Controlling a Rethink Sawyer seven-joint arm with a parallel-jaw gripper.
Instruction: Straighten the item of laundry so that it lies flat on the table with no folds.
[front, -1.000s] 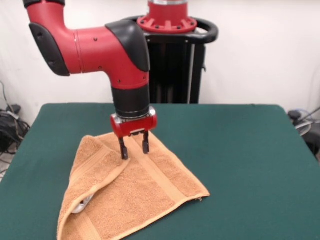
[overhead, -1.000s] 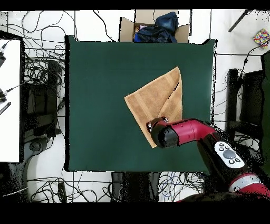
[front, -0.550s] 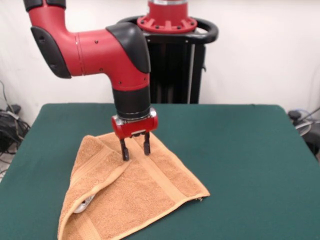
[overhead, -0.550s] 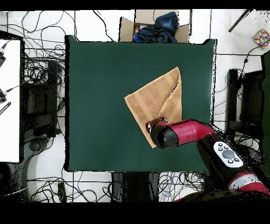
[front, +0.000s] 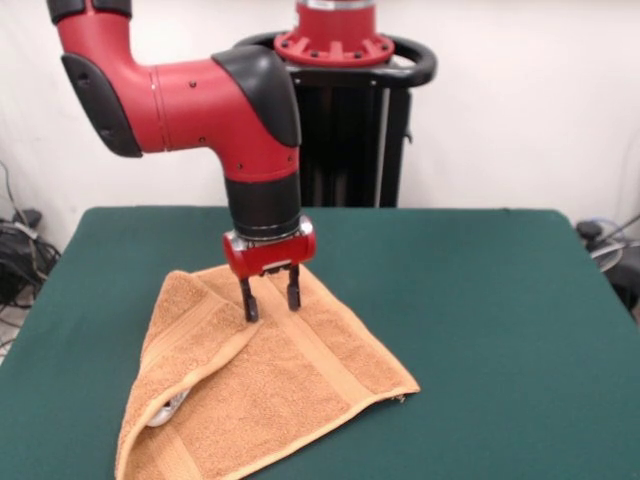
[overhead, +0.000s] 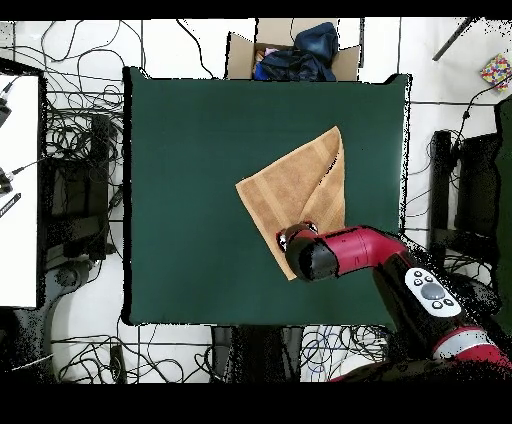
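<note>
The item of laundry (front: 265, 385) (overhead: 290, 185) is an orange-tan towel lying on the dark green table (front: 480, 320) (overhead: 190, 200), with its left side folded over onto itself and a small white tag showing under that fold. In the front view my gripper (front: 270, 303) points straight down over the towel's far part, right by the folded edge. Its two black fingers stand apart, open, with nothing between them, their tips at or just above the cloth. In the overhead view the arm's red and black wrist (overhead: 312, 256) hides most of the gripper and part of the towel's lower right edge.
A cardboard box (overhead: 290, 52) with dark cloth in it stands past the table's far edge in the overhead view. Cables lie on the floor around the table. Green tabletop surrounds the towel on all sides.
The arm shifted very slightly to the right and down over the towel between a second ago and half a second ago. Since then nothing has visibly moved.
</note>
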